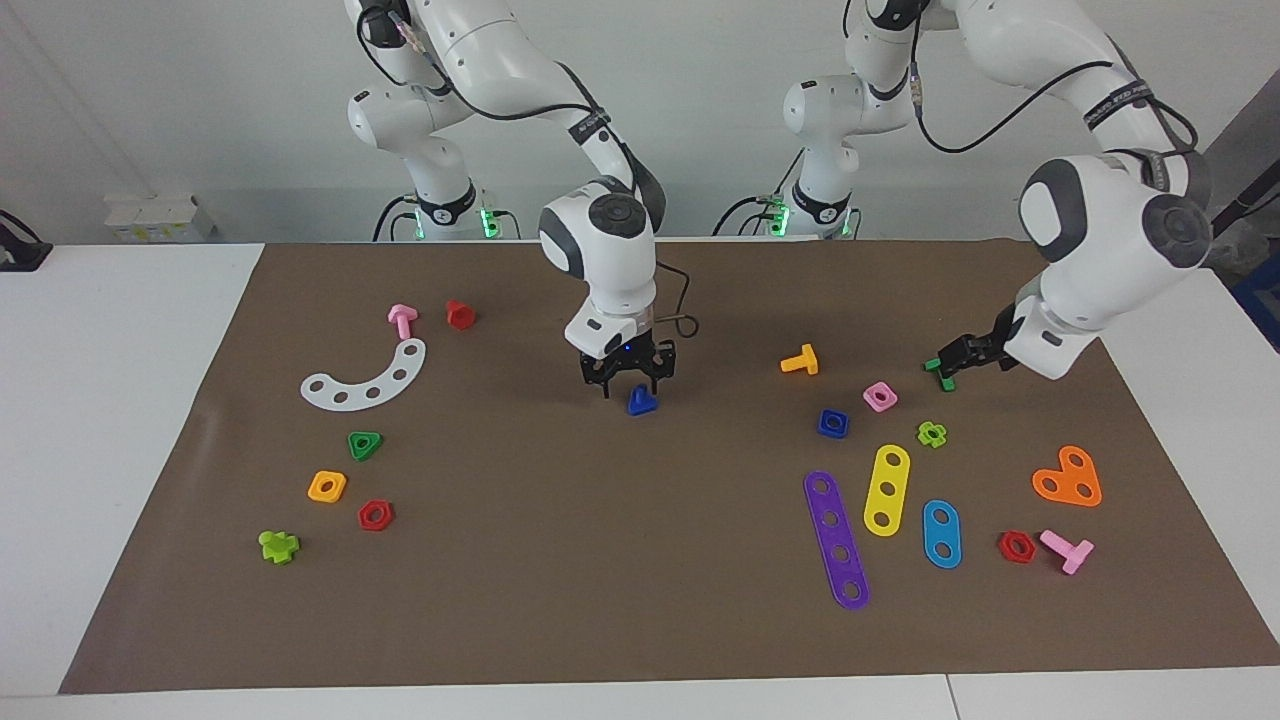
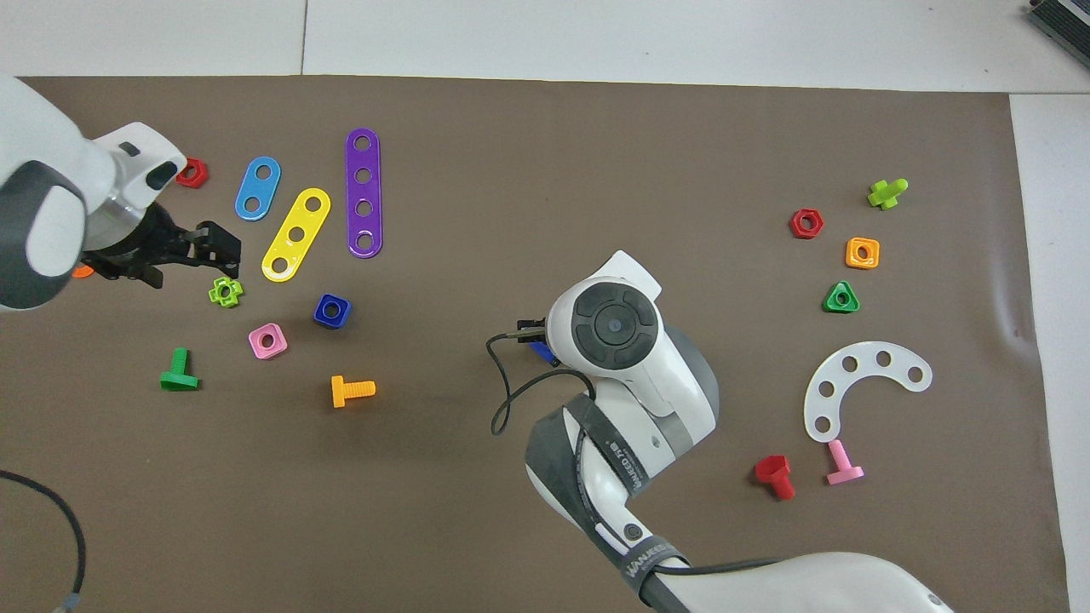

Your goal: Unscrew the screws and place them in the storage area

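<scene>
The blue bolt [image 1: 641, 402] with a triangular head lies on the brown mat at mid-table. My right gripper [image 1: 631, 385] hangs just above it, fingers spread and empty. In the overhead view the right wrist covers all but a blue sliver of the bolt [image 2: 538, 351]. The storage area [image 1: 430, 440] is the stretch of mat around the white curved strip [image 1: 365, 378], toward the right arm's end; it also shows in the overhead view [image 2: 937, 298]. My left gripper [image 1: 944, 354] is raised over the mat near a green cross nut [image 2: 226, 292], open and empty.
A blue square nut [image 1: 833, 423], pink nut [image 1: 880, 396], orange bolt [image 1: 800, 361], green bolt [image 1: 940, 373] and purple [image 1: 837, 540], yellow [image 1: 886, 490] and blue strips [image 1: 941, 533] lie toward the left arm's end. Several nuts and bolts surround the white strip.
</scene>
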`<state>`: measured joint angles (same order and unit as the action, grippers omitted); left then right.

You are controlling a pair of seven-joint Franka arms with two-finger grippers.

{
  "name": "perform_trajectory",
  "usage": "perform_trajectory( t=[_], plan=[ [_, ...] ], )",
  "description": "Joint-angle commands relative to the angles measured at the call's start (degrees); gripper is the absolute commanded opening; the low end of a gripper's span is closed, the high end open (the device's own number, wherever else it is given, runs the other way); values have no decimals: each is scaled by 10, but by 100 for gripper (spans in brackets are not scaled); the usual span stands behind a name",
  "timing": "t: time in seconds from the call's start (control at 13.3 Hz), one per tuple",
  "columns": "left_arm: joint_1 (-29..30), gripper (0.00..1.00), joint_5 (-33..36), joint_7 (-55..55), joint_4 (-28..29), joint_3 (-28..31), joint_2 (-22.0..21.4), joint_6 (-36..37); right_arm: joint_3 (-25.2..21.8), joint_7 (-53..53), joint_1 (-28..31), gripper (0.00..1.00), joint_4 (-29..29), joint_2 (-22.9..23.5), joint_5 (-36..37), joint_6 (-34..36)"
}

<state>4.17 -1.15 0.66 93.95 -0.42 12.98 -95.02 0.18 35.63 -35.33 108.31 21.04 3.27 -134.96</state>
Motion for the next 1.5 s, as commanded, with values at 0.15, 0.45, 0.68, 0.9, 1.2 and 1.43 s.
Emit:
perform_trajectory(
  t=[0.15, 0.45, 0.68, 0.9, 1.2, 1.43],
  plan=[
    [-4, 100, 21, 7, -109, -11, -15, 102, -2, 20, -5, 50, 1, 3, 14, -7],
    [-21, 100, 26, 7, -182, -16, -12, 101, -2, 20, 0, 0, 1, -9, 14, 4],
    [-25, 100, 26, 7, -191, -18, -17, 81, -2, 4, 37, 0, 7, -52, 14, 42],
    [-26, 100, 26, 7, -146, -20, -42, 76, -2, -20, 79, 0, 44, -99, 14, 64],
    [-36, 100, 26, 7, -74, -22, -90, 70, -2, -125, 162, 0, 87, -116, 12, 52],
    [-37, 100, 26, 8, -81, -22, -91, 52, -2, -202, 213, 0, 89, -116, 11, 50]
  ],
)
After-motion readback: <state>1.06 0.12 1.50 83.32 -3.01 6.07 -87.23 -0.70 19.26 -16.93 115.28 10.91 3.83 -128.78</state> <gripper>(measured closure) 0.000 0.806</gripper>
